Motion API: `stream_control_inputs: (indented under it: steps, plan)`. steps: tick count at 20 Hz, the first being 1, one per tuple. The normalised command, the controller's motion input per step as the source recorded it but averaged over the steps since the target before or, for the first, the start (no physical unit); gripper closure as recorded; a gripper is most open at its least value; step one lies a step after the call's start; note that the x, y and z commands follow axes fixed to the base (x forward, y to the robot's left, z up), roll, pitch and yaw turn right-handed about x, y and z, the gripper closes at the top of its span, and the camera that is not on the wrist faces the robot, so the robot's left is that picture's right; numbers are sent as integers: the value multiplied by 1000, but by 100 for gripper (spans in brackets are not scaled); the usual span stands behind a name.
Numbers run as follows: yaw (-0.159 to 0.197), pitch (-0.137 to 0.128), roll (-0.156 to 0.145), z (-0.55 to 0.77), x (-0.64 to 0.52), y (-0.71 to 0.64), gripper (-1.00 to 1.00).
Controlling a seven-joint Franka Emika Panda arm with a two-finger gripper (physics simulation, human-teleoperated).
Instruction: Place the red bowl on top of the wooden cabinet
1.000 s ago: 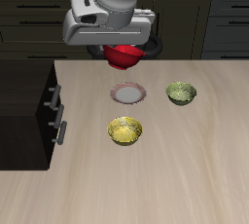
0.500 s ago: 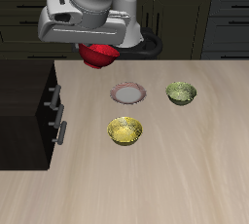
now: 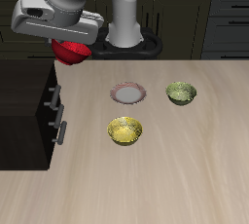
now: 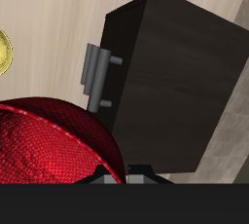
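A robot gripper (image 3: 70, 45) holds the red bowl (image 3: 71, 52) by its rim, fingers closed, raised near the cabinet's (image 3: 24, 101) inner edge. Best to carry it farther over the flat top, then lower gently before releasing.

The arm leans over to one side, raised high, and the gripper (image 3: 72, 51) points down with its fingers closed

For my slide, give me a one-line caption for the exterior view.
Gripper carries the red bowl in the air toward the wooden cabinet.
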Motion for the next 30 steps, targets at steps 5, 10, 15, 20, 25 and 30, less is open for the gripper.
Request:
stream_control_inputs:
  steps: [5,10,15,20,25,30]
  plan:
    - [8,-26,-66,141,-187,-404,100]
    - [-11,-16,-96,109,-166,-444,100]
    - [-19,-16,-67,93,-143,-302,100]
    - [-8,-4,-39,-3,-152,-269,100]
    - [15,7,-5,-148,-32,-127,100]
    - [7,12,26,-139,72,70,100]
